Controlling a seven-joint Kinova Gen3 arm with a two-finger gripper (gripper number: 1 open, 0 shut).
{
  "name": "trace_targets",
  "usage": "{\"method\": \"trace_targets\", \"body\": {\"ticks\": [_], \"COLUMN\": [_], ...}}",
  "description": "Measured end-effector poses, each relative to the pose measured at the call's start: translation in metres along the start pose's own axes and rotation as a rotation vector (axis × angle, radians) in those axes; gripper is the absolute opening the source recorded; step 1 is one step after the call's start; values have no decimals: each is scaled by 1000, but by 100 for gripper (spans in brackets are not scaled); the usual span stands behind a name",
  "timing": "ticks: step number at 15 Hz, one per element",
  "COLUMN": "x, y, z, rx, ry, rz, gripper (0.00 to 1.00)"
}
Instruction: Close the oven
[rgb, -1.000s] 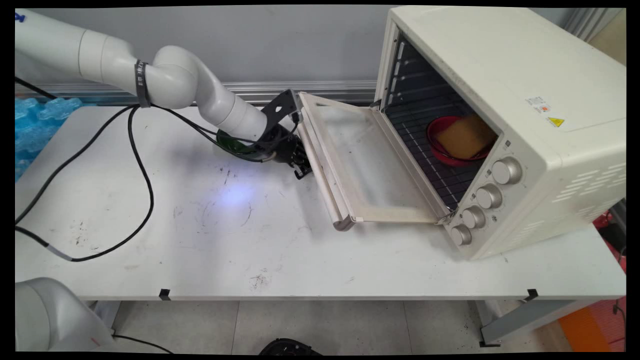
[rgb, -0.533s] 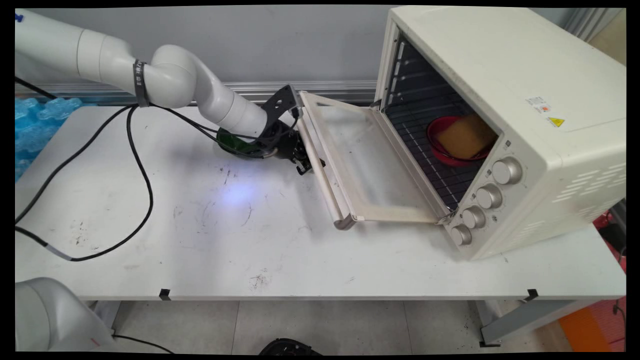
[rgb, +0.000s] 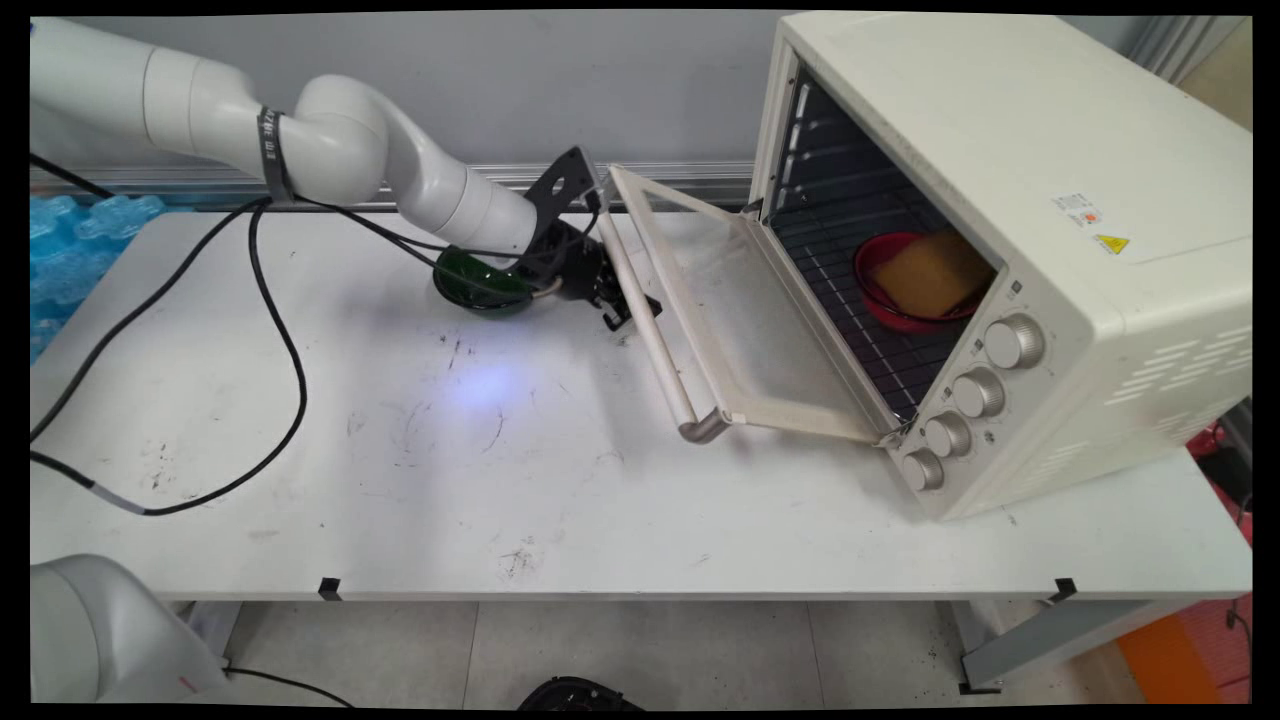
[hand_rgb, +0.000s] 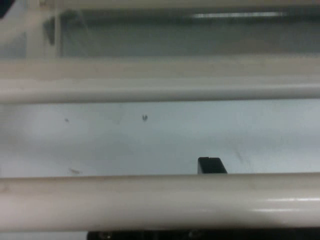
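The black two-finger tool (rgb: 622, 312) is set at the cream oven door's bar handle (rgb: 650, 338); its grip cannot be told. A red bowl (rgb: 885, 290) holding a tan sponge (rgb: 930, 272) is seen inside the cream toaster oven (rgb: 1010, 200).

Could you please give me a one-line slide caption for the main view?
Gripper at the handle of the half-raised oven door, green bowl behind it, red bowl inside the oven.

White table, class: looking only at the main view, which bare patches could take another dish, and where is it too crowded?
Free: the white table's wide front strip, between the looping black cable and the cream toaster oven, below its open door. Crowded: the far middle, where the black gripper sits at the door's handle bar beside a dark green bowl.
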Motion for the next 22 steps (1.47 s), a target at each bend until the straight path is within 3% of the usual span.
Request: {"method": "trace_targets", "body": {"ticks": [22], "x": [80], "y": [-7], "z": [-13], "rx": [28], "ry": [173], "rz": [-6], "gripper": [0]}}
